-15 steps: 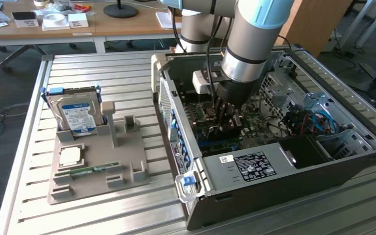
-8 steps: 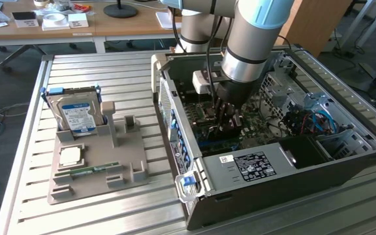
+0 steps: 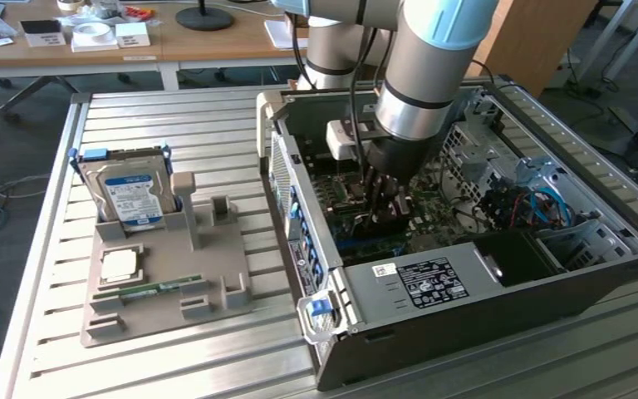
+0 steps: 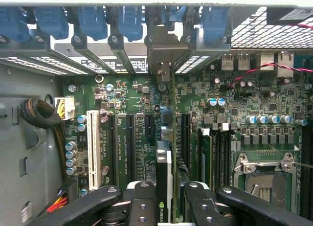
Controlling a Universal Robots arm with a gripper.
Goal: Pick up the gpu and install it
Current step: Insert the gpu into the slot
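My gripper (image 3: 385,204) reaches down into the open computer case (image 3: 408,328), over the green motherboard (image 3: 435,218). In the wrist view the gripper (image 4: 166,206) is shut on the gpu (image 4: 165,172), a thin dark card seen edge-on between the black fingers (image 4: 142,204). The card stands upright over the motherboard (image 4: 234,113), in line with the black expansion slots (image 4: 131,143). Its metal bracket end (image 4: 164,69) points at the case's rear slot openings. Whether the card's edge touches a slot is hidden.
A grey fixture tray (image 3: 175,312) on the slatted table holds a silver hard drive (image 3: 130,195), a processor chip (image 3: 120,266) and a green memory stick (image 3: 153,289). Blue latches (image 4: 90,20) line the case's rear wall. A white slot (image 4: 91,147) and the processor socket (image 4: 266,179) flank the card.
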